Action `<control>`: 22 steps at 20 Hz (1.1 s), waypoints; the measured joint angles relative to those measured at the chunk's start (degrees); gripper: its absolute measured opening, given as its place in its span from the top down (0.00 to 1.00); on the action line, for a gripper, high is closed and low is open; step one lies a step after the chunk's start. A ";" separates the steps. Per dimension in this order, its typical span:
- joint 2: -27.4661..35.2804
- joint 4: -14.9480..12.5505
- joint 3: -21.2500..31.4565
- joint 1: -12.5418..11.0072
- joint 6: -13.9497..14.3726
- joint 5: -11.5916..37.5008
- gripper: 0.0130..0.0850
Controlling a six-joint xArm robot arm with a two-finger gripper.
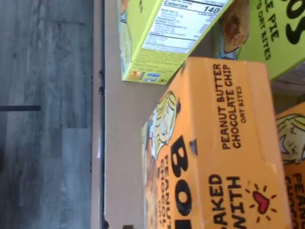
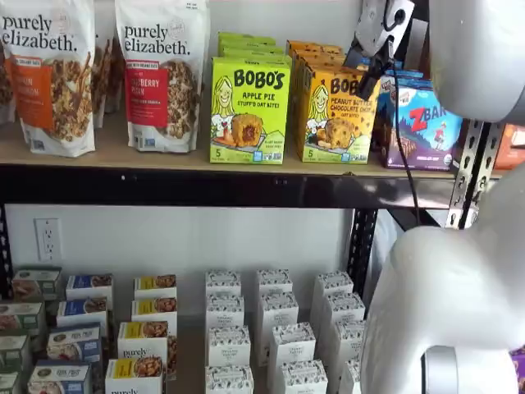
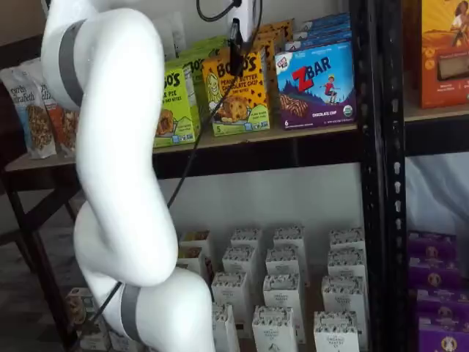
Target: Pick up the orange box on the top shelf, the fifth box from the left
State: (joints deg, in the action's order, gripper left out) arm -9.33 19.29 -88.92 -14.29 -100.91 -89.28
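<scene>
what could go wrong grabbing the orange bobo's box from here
The orange box stands close between the green Apple Pie box and the ZBar box, so a finger of the tool may nudge a neighbour. More orange boxes sit right behind it and could get dragged. The cable hangs across the ZBar box.

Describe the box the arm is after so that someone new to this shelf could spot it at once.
Find the top shelf, the tan board on a black beam. The orange box stands upright at its front, between a lime-green Apple Pie box and a blue ZBar box. It is yellow-orange, reading Peanut Butter Chocolate Chip.
</scene>
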 joint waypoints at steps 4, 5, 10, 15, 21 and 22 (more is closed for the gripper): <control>0.54 -0.95 -0.67 0.51 0.39 -0.87 0.00; 0.76 -1.25 -0.95 0.64 0.49 -1.27 0.00; 1.24 -2.70 -1.37 1.30 0.86 -1.94 0.00; 1.36 -3.96 -1.08 1.87 1.10 -1.90 0.00; 1.85 -5.81 -1.04 2.51 1.35 -3.01 0.00; 1.74 -5.81 -0.73 2.55 1.35 -2.84 0.00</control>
State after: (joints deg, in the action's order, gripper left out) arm -7.58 13.48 -89.65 -11.74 -99.55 -92.11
